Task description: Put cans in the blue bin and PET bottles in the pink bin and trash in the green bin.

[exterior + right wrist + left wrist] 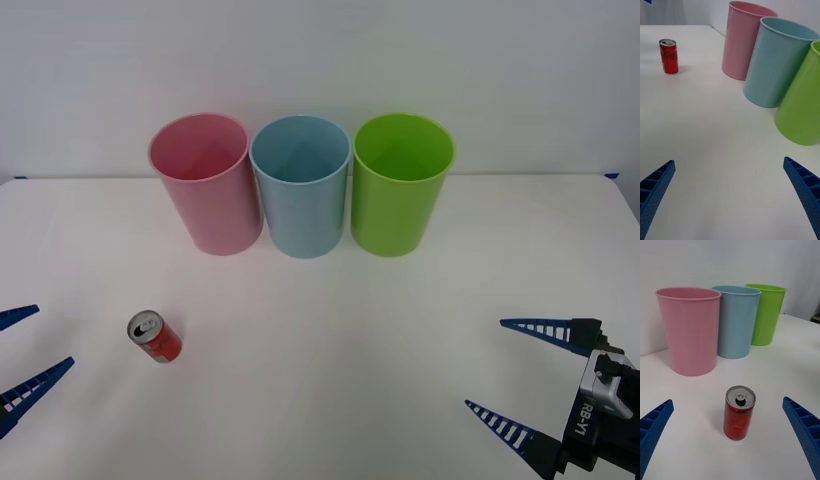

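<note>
A small red can (155, 337) with a silver top stands upright on the white table (330, 400), front left. My left gripper (55, 335) is open just left of it; the can (738, 414) sits ahead of and between the spread fingers (655, 423), untouched. At the back stand the pink bin (205, 185), the blue bin (300, 190) and the green bin (400, 185), side by side from left to right. My right gripper (485, 363) hangs open at the front right, far from the can (669, 57). PET bottles and trash are out of view.
The three bins nearly touch one another and stand close to the white back wall (320, 60). Bare tabletop stretches between the bins and both grippers.
</note>
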`<action>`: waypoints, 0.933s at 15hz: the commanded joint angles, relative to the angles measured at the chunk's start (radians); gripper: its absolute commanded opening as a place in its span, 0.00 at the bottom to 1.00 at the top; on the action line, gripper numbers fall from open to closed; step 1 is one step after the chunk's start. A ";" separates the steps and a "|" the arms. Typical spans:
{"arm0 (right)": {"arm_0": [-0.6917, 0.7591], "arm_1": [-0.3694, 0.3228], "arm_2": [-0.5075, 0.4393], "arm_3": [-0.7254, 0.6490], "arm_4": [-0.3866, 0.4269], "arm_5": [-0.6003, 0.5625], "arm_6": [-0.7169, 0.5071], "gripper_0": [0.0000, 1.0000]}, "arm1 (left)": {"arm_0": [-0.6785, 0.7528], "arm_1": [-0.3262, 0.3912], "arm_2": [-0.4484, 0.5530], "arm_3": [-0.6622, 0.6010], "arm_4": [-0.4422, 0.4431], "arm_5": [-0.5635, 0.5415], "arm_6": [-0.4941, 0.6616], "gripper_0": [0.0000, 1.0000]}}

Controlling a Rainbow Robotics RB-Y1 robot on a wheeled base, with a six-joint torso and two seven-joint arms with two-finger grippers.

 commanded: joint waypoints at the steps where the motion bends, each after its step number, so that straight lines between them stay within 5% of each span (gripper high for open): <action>1: 0.000 0.000 0.000 0.000 0.000 0.000 0.000 1.00 | -0.021 0.000 -0.047 0.095 0.042 -0.002 -0.113 1.00; 5: 0.000 0.000 0.000 0.000 0.000 0.000 0.000 1.00 | -0.085 0.002 -0.099 0.257 0.047 -0.005 -0.259 1.00; 14: 0.000 0.000 0.000 0.000 0.000 0.000 0.000 1.00 | -0.214 0.002 -0.239 0.403 0.028 0.036 -0.302 1.00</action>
